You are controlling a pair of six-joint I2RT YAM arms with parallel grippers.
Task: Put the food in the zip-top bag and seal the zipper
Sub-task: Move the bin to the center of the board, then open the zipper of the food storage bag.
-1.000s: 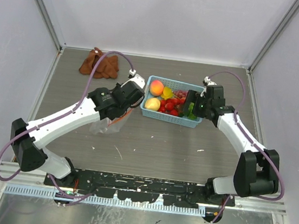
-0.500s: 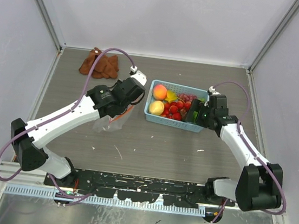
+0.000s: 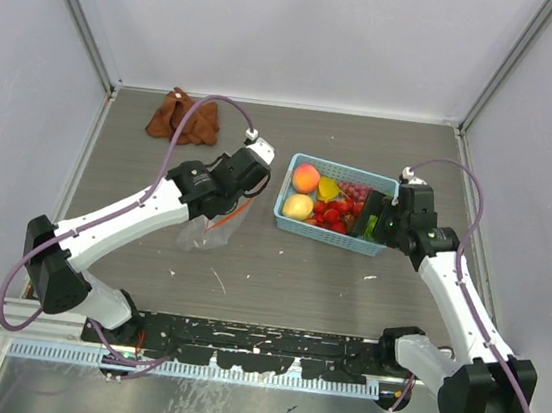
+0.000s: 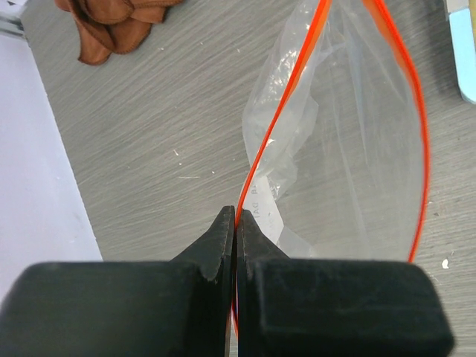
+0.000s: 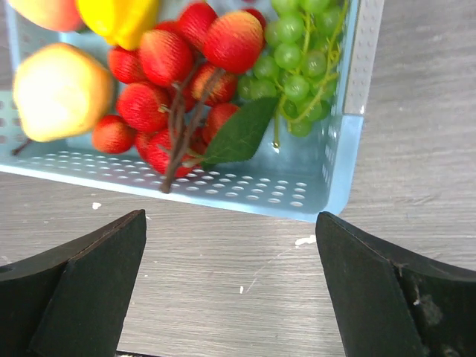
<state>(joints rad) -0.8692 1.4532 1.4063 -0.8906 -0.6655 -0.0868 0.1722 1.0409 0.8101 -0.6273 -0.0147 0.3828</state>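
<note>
The clear zip-top bag [image 4: 349, 163] hangs open, its orange-red zipper [image 4: 271, 134] forming a loop. My left gripper [image 4: 236, 223] is shut on the zipper edge; it holds the bag [image 3: 215, 227] left of the basket in the top view, where the gripper [image 3: 249, 178] shows too. The food lies in the light-blue basket [image 5: 245, 190]: strawberries [image 5: 160, 56], green grapes [image 5: 301, 67], a yellow piece [image 5: 119, 15], a pale yellow fruit [image 5: 59, 93]. A peach [image 3: 307, 177] shows in the top view. My right gripper [image 5: 230, 260] is open and empty, just on the near side of the basket wall; the top view [image 3: 375, 222] has it at the basket's right end.
A brown cloth [image 3: 183, 120] lies at the back left, also in the left wrist view [image 4: 111, 22]. The basket [image 3: 376, 242] stands mid-table, right of centre. White walls enclose the table on three sides.
The basket has slid right and toward the near side with my right gripper. My left gripper has shifted slightly, still holding the bag.
</note>
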